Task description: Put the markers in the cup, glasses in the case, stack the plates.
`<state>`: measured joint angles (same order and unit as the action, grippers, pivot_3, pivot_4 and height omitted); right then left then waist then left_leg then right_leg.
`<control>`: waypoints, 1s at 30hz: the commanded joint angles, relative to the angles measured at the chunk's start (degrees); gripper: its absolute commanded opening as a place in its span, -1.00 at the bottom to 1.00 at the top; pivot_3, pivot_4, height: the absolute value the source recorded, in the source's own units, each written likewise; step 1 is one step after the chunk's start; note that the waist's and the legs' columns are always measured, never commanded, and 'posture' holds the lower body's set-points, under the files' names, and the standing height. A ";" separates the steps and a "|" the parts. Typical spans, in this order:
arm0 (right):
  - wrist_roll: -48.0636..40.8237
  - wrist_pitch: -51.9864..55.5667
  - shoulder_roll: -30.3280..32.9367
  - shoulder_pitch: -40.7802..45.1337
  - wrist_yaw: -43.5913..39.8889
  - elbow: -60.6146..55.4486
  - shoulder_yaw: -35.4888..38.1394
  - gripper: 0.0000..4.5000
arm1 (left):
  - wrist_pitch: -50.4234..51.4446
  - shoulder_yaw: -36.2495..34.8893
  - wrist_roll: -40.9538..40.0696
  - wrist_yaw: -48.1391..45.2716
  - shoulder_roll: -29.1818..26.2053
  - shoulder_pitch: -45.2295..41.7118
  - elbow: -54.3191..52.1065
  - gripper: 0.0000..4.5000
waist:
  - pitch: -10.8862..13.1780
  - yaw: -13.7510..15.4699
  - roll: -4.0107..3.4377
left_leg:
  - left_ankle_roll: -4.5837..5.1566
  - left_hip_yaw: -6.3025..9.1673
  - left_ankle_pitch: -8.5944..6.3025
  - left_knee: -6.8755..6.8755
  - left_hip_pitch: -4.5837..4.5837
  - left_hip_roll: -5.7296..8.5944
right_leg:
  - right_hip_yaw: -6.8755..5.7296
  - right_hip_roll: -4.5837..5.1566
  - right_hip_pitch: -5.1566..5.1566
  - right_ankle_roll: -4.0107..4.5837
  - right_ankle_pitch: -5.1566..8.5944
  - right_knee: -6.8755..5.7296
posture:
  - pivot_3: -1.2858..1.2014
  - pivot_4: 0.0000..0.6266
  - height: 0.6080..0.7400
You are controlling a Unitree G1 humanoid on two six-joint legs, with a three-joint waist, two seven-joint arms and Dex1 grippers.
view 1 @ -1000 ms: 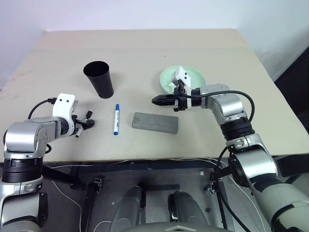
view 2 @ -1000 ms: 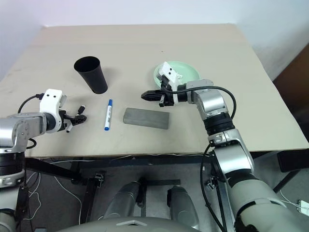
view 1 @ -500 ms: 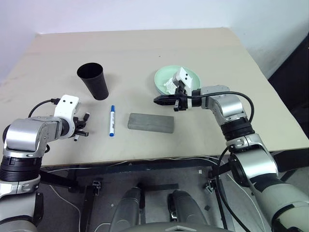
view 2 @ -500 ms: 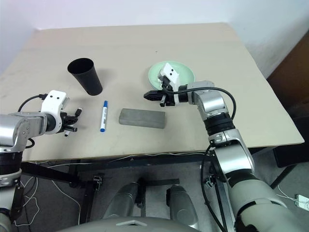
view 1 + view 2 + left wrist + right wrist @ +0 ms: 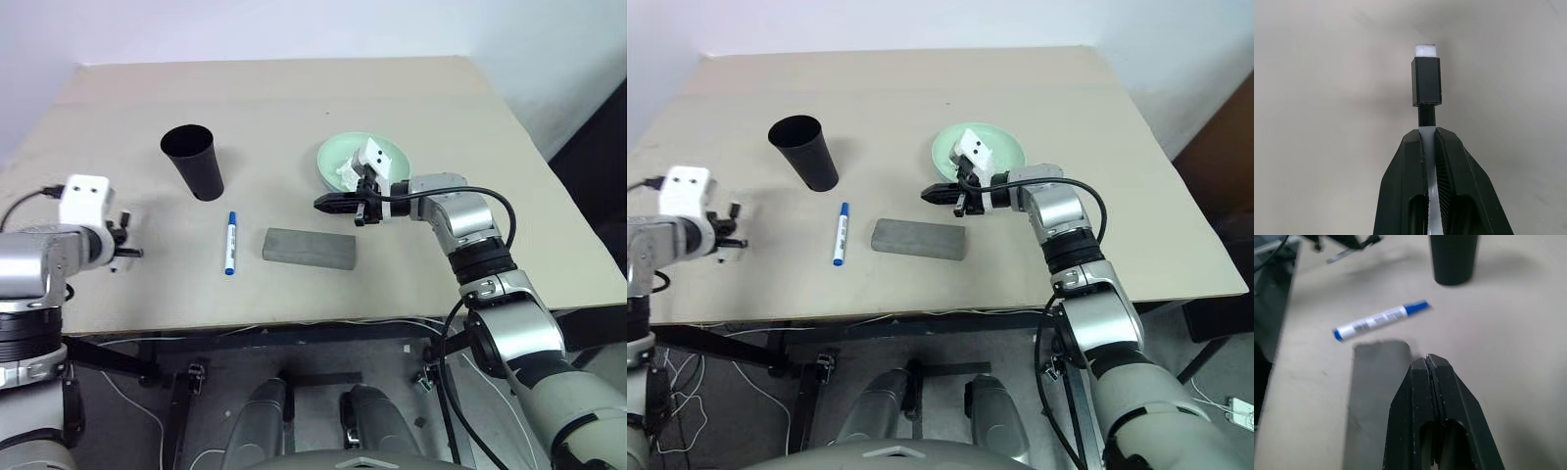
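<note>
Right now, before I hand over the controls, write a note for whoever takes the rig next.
Left hand: shut on a slim black-capped marker, held over the beige table.
Right hand: shut, empty, between the pale green round plate and the grey rectangular case.
Blue-capped white marker lies flat between the upright tall black plastic cup and the closed case.
Left: both markers into the cup.
Cannot tell: glasses inside the case, a second plate under the green one.
</note>
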<state>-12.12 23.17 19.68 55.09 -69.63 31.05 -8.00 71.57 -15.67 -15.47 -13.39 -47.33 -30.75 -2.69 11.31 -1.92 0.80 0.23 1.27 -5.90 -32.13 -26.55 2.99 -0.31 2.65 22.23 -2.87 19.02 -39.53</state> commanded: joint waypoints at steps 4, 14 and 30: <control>-6.54 1.18 -0.32 -1.58 -1.28 -9.10 3.72 -1.00 | -34.16 -6.78 2.72 0.49 2.64 -4.15 2.50 -0.98 | -0.01 1.36 0.03 | -0.01 0.00 -0.01 0.02 -0.07 0.00 | 0.00 0.02 0.03 -0.05 -0.04 0.12 | 0.03 -0.52 0.81; -10.12 2.89 -1.66 -4.08 3.93 -15.22 5.30 -1.00 | -61.06 -5.70 0.27 -8.13 8.18 -10.27 12.41 -0.98 | -0.03 1.28 0.07 | 0.03 -0.05 -0.01 0.02 -0.17 0.00 | -0.01 0.04 0.06 -0.09 -0.08 0.20 | 0.03 -0.52 0.81; -11.38 2.29 -0.46 -4.68 8.76 -16.34 7.47 0.47 | -74.38 -1.70 -0.46 -17.07 13.53 -20.40 32.64 -1.00 | -0.04 1.22 0.09 | 0.37 -0.10 0.22 -0.13 -0.34 0.02 | -0.03 0.00 -0.02 -0.22 -0.14 0.07 | 0.03 -0.52 0.81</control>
<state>-22.25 26.03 18.68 50.06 -60.72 17.66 -1.83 -0.49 -16.89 -15.53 -29.88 -33.40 -49.03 29.88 11.27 -0.70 0.89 0.60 1.16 -5.68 -32.27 -26.89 3.01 -0.34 2.65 22.22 -3.09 18.87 -39.48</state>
